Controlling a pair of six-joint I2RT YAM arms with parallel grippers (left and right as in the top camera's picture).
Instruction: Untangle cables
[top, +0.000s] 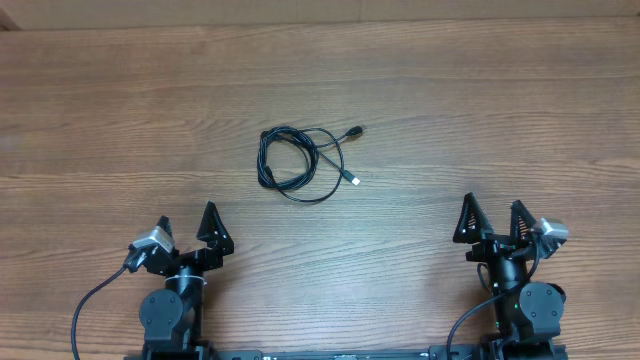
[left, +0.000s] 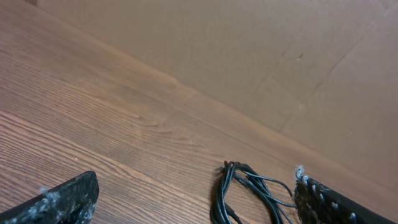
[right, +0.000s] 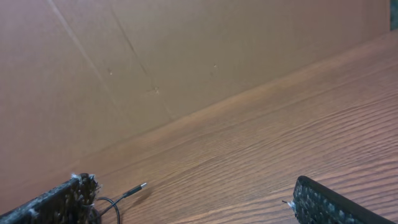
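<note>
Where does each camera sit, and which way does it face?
Overhead: above the table, facing down on the cables; both arms show, left gripper and right gripper open.
Left wrist: on the left arm, facing low across the table toward a cardboard wall; its fingers show.
Right wrist: likewise, right arm; its fingers show.
Shared: all see the cables.

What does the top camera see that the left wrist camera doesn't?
Only overhead: the open right gripper and the whole loop of cables with both plugs. Both: the brown wall behind the table, the cables, the wooden table and the open left gripper.
</note>
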